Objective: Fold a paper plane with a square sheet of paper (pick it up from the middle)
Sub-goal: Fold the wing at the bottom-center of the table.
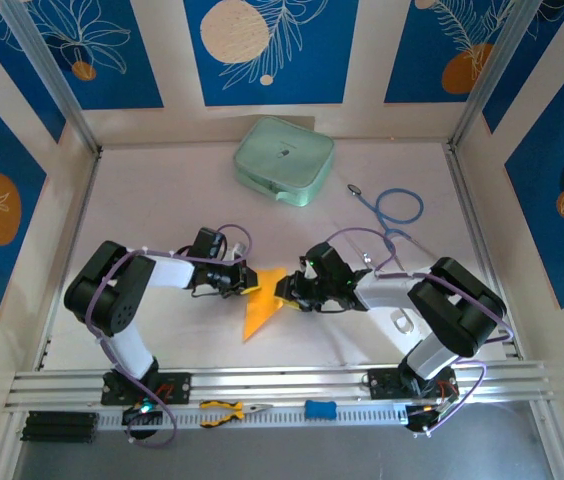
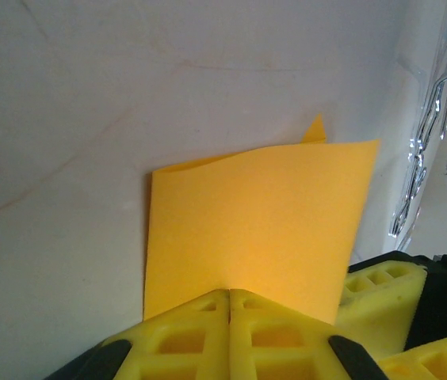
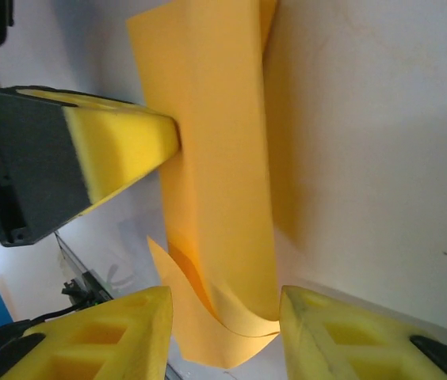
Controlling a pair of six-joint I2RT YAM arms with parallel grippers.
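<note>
The dark mark on the lid of the pale green case (image 1: 284, 160) is too small to read. The table (image 1: 162, 200) is a plain off-white surface with faint scuffs, shut in by cream walls carrying blue panels (image 1: 267, 45) with white leaf outlines and orange or cream discs. Aluminium rails (image 1: 282, 380) cross the near edge; on them lie orange-handled pliers (image 1: 227, 410) and a small blue object (image 1: 320, 409) I cannot identify. A blue cable loop with a metal end (image 1: 397, 208) lies right of the case, at the far side.

The orange-yellow sheet of paper (image 1: 260, 305) is at mid-table between the two arms, already doubled over, one corner pointing near-left. The left gripper (image 1: 245, 282) is clamped tight on one edge of it; its wrist view has the jaws meeting on the sheet (image 2: 255, 229) with the left gripper (image 2: 229, 297) cut off at the bottom of the view. The right gripper (image 1: 287, 294) stands narrowly parted; in its wrist view the sheet (image 3: 215, 158) curls down between the right gripper (image 3: 223, 328) fingers, brushing one pad (image 3: 303, 317) without being pinched, while a left finger (image 3: 120, 150) presses the sheet from the side. Whether the paper's lower edge rests on the table I cannot tell
</note>
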